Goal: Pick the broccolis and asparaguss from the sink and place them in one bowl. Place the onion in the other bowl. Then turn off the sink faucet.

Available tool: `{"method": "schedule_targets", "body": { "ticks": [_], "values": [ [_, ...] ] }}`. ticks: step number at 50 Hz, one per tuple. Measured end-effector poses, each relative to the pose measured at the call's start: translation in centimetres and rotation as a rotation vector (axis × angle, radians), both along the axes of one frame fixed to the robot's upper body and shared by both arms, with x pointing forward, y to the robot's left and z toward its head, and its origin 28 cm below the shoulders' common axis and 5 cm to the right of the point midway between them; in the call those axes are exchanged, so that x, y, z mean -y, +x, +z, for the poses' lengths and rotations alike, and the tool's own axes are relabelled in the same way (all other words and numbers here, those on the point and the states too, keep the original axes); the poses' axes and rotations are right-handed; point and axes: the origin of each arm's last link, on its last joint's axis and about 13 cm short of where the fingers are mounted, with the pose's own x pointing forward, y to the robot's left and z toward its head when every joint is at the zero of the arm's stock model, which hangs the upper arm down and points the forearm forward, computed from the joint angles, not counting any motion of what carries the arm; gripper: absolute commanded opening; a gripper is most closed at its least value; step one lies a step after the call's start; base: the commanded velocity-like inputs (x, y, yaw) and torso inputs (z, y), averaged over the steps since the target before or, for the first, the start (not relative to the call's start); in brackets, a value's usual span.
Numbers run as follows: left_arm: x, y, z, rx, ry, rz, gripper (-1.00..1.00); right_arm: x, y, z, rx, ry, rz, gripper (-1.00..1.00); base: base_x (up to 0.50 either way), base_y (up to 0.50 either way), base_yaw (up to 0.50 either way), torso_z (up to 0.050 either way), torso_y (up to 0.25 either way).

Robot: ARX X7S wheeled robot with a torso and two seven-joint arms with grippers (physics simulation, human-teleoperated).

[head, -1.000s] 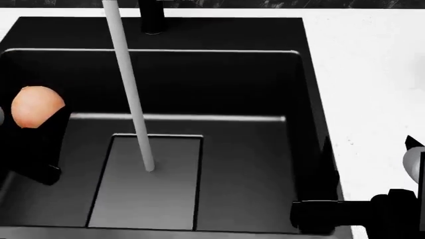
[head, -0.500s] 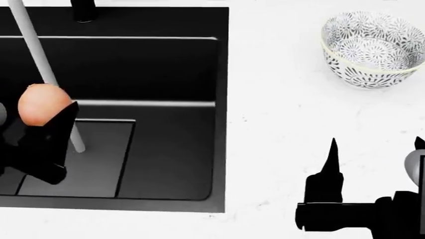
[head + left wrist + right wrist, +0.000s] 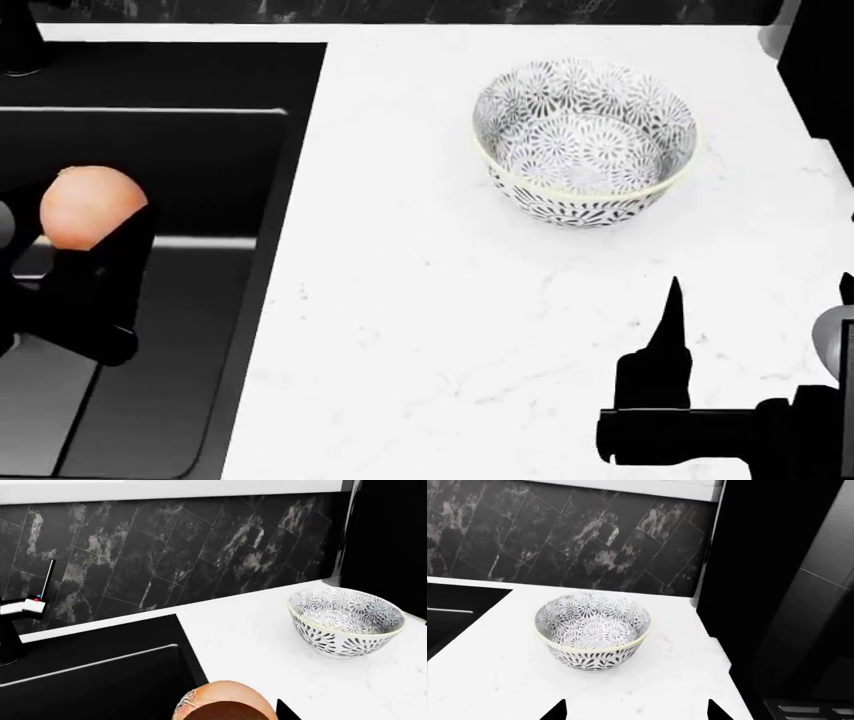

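We see a white, faintly marbled surface (image 3: 441, 330) running from the sink's edge to a tall black panel at the far right. The black sink (image 3: 160, 150) is set into it on the left, its rim flush with the white top. Directly on the surface stands one patterned bowl (image 3: 585, 140), white with dense black floral marks and a pale yellow rim, upright, well apart from the sink and nearer the dark tiled back wall (image 3: 580, 545). We see the same bowl (image 3: 592, 630) from the right wrist, alone on the stone.
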Motion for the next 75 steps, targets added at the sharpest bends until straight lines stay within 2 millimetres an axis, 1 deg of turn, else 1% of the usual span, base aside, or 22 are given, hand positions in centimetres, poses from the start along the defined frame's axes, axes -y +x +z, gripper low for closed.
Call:
{"method": "schedule_targets", "body": {
  "ticks": [17, 45, 75],
  "values": [
    [0.05, 0.14, 0.17, 0.003, -0.003, 0.002, -1.00, -0.02, -0.15, -0.35, 0.001, -0.001, 0.000, 1.00, 0.10, 0.00, 0.00, 0.000, 0.000],
    [0.23, -0.03, 0.40, 0.012, -0.010, -0.007, -1.00, 0.02, -0.46, -0.06, 0.021, -0.022, 0.006, 1.00, 0.27, 0.00, 0.00, 0.000, 0.001],
    [0.25, 0.02, 0.20, 0.007, -0.022, -0.008, -1.00, -0.10, -0.33, -0.08, 0.015, -0.007, 0.015, 1.00, 0.00, 0.00, 0.00, 0.000, 0.000]
  ]
}}
